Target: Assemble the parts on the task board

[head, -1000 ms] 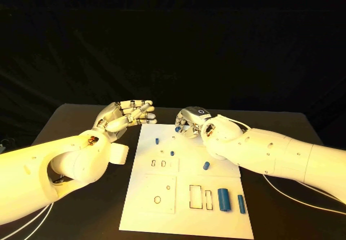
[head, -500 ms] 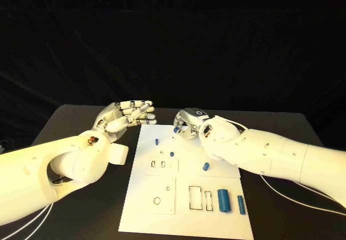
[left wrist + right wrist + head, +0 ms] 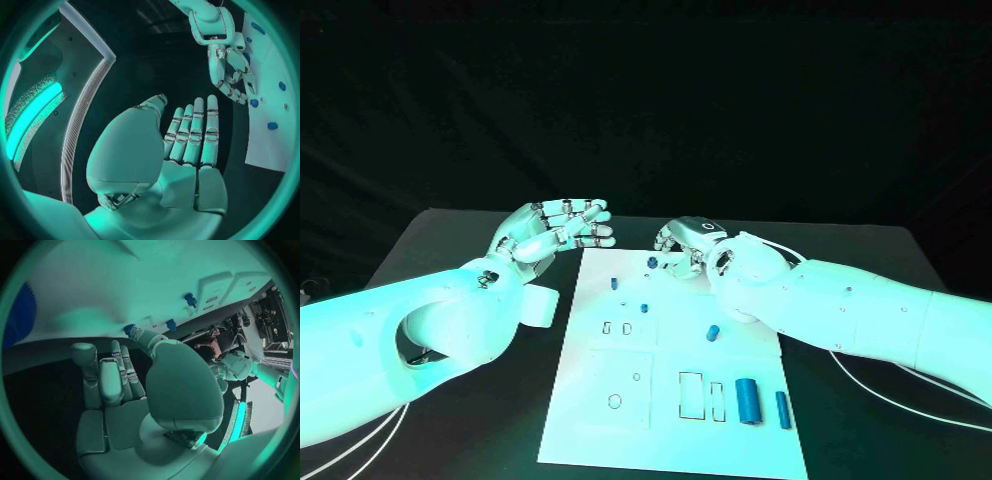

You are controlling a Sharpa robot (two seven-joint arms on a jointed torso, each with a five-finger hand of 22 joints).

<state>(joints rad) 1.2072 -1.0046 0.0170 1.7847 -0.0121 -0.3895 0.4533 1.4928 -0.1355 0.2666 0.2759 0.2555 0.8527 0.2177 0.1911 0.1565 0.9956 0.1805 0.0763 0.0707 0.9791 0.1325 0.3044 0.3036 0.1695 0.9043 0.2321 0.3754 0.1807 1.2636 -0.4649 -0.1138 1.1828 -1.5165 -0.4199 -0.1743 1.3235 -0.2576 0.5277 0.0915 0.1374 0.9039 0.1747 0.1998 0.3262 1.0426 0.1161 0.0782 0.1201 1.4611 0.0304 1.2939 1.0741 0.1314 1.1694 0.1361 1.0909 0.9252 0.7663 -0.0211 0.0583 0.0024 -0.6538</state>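
In the head view we see the task board [image 3: 678, 395] with loose blue parts [image 3: 749, 398] and open slots; assembly looks barely begun. In the left wrist view, our left hand [image 3: 187, 145] is spread and empty. In the right wrist view, our right hand [image 3: 134, 375] touches a small part [image 3: 129, 330] at the far edge; whether it grips, we cannot tell.

Hard to tell if the silver right hand [image 3: 684, 244] really grips the small blue peg [image 3: 652, 262] at its fingertips [image 3: 130, 330] — too tiny, half covered. Can't see the far right corner of the flat white task board [image 3: 603, 400], tucked under that hand. Cut off at the edge — a big dark blue blob [image 3: 20, 315], shape unclear.
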